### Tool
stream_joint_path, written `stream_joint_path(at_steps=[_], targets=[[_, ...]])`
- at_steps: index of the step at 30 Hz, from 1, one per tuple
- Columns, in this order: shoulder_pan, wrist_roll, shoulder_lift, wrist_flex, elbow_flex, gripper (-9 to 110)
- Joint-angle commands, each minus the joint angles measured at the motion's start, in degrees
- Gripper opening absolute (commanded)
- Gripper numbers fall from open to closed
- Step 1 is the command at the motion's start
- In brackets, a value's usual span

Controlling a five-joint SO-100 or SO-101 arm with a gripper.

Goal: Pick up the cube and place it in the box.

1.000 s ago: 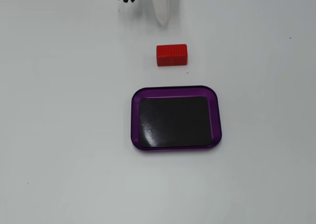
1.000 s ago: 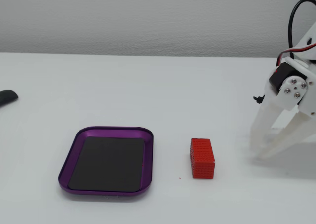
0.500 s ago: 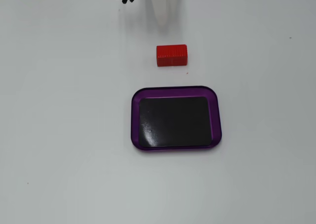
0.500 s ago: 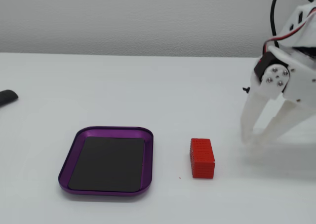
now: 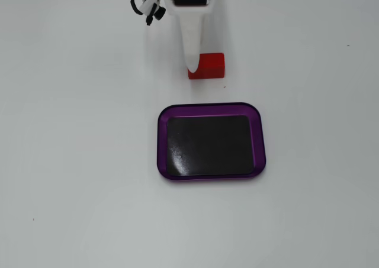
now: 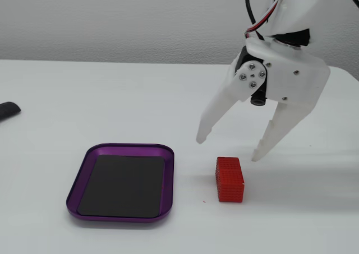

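The gripper hangs spread wide above the cube, its white fingers straddling it without touching. The cube lies on the white table just beside the box, whose black bottom is bare. It looks a light, rigid block, and its ribbed faces should resist slipping; pinching the two long sides near the middle seems soundest.
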Motion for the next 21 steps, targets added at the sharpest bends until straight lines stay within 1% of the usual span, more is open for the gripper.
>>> stream_joint_path(at_steps=[1,6,21], targets=[[0.18,0.35,-2.9,-0.79,-3.6,28],[0.26,0.44,-6.68,-1.14,-3.08,28],[-0.18,0.26,-9.05,-1.32,-1.76,27]])
